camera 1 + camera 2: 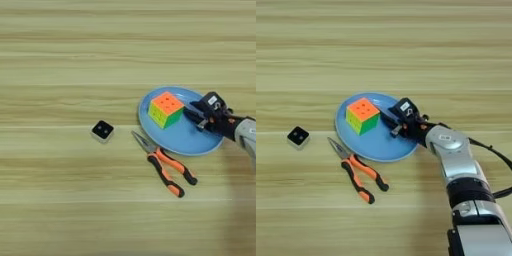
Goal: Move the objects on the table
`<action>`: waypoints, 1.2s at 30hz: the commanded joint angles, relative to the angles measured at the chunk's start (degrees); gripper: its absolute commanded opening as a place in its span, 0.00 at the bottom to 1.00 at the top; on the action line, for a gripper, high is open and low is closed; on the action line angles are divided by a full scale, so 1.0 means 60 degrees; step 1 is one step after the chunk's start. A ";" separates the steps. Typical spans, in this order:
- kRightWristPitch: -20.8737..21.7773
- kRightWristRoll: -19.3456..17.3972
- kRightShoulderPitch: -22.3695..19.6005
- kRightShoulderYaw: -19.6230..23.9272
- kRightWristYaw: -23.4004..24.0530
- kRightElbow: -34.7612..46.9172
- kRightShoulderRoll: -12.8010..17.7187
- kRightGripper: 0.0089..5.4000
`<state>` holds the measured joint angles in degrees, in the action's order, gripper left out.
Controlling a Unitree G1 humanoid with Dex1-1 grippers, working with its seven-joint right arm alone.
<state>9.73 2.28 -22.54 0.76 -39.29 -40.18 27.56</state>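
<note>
A multicolour puzzle cube (166, 109) with its orange face up rests on the left part of a blue plate (192, 144) on the light-wood table (75, 60). My right gripper (191, 112) hovers over the plate just right of the cube, its two black fingers slightly apart and opening, a small gap from the cube. Needle-nose pliers (165, 163) with orange-and-black handles lie on the table in front of the plate, their tips pointing up-left near the plate's rim.
A small white-edged black square block (103, 130) sits left of the plate. My silver forearm (456, 155) runs in from the bottom right, with a black cable (497, 156) beside it.
</note>
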 commanded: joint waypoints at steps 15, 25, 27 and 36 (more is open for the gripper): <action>0.0455 -0.0361 -0.0867 0.0640 0.0745 0.1258 0.0259 0.65; 0.0807 -0.0474 -0.0764 0.0740 0.0972 0.2050 0.0162 0.86; 0.0915 -0.0493 -0.0714 0.0738 0.0924 0.2295 0.0153 0.90; 0.0648 -0.0876 -0.0340 0.0677 0.0722 0.3973 -0.0063 1.00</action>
<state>13.77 -1.21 -21.58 3.96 -35.56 -21.95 26.06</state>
